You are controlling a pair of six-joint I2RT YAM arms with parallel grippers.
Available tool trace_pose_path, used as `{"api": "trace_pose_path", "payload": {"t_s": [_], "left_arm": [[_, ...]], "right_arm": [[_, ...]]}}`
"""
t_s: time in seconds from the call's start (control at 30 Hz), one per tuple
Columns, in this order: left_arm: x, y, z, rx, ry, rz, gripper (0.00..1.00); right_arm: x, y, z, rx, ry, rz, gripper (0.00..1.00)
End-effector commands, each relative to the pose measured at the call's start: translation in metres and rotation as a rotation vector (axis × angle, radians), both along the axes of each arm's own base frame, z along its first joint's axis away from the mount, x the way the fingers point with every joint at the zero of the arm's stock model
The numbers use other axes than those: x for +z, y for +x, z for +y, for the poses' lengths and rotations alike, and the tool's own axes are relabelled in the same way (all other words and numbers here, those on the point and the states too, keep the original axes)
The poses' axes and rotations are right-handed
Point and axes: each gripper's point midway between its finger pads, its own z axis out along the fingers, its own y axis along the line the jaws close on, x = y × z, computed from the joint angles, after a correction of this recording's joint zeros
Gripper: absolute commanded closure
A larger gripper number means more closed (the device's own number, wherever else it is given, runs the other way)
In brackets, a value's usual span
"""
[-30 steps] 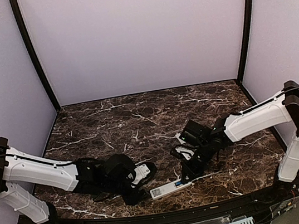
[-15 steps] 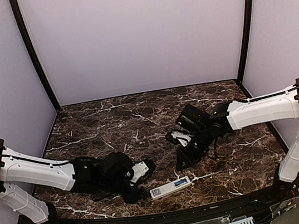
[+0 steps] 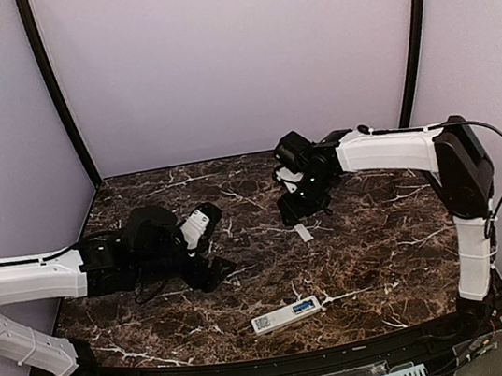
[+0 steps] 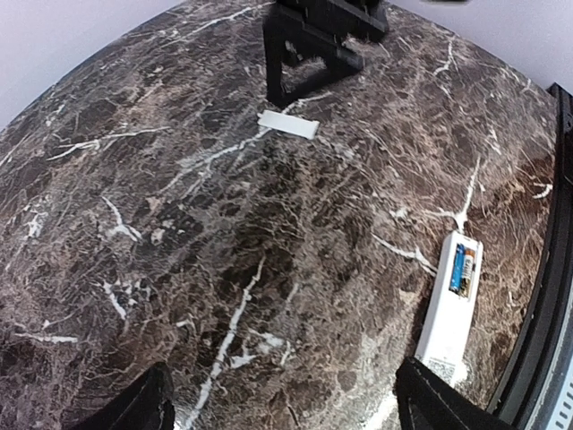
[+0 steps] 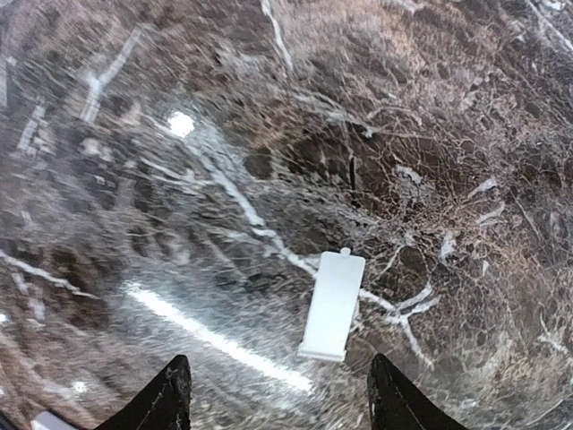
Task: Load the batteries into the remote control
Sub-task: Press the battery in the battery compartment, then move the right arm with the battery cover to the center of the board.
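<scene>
The white remote control (image 3: 287,315) lies near the table's front edge, back side up. In the left wrist view the remote control (image 4: 450,313) has its compartment open, with the batteries (image 4: 459,269) side by side inside, one of them blue. My left gripper (image 3: 210,251) hovers open to the remote's far left, its jaws (image 4: 286,414) empty. My right gripper (image 3: 303,204) is open over the back of the table. A flat white cover plate (image 5: 333,305) lies on the marble just beyond its empty fingers (image 5: 170,394). The plate also shows from above (image 3: 303,232).
The dark marble table (image 3: 384,253) is ringed by lilac walls, with a black rail along its front edge (image 3: 277,359). The right gripper's black fingers (image 4: 309,63) stand just beyond the cover plate (image 4: 287,124) in the left wrist view.
The right gripper left the remote, swung to the back of the table and opened; the cover plate now lies below it. The left gripper drew away from the remote up and toward the back of the table and opened wider.
</scene>
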Motion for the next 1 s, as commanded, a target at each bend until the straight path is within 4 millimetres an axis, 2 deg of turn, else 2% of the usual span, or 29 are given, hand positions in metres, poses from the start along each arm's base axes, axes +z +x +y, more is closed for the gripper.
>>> {"api": "trace_pose_path", "payload": {"t_s": [0.0, 0.23, 0.4, 0.47, 0.63, 0.73, 0.83, 0.97], "left_arm": [[0.007, 0.016, 0.005, 0.035, 0.024, 0.011, 0.15], [0.000, 0.028, -0.001, -0.004, 0.076, 0.024, 0.15], [0.000, 0.037, -0.006, -0.019, 0.107, 0.018, 0.15], [0.001, 0.039, -0.005, -0.019, 0.104, 0.015, 0.15], [0.003, 0.049, 0.001, 0.008, 0.090, 0.012, 0.15], [0.002, 0.051, 0.000, 0.008, 0.070, 0.029, 0.15], [-0.001, 0.053, -0.002, 0.009, 0.066, 0.041, 0.15], [-0.008, 0.052, -0.002, 0.010, 0.069, 0.058, 0.15]], "right_arm": [[-0.037, 0.005, -0.024, -0.013, -0.207, 0.060, 0.35], [-0.071, 0.009, -0.025, -0.026, -0.192, 0.139, 0.37], [-0.093, 0.011, -0.027, -0.002, -0.232, 0.176, 0.50], [-0.099, 0.006, -0.025, 0.026, -0.221, 0.198, 0.56], [-0.109, -0.023, -0.016, 0.128, -0.141, 0.289, 0.75], [-0.112, -0.048, -0.001, 0.238, -0.095, 0.315, 0.82], [-0.116, -0.078, 0.014, 0.373, -0.110, 0.322, 0.87], [-0.118, -0.111, 0.037, 0.546, -0.134, 0.307, 0.87]]}}
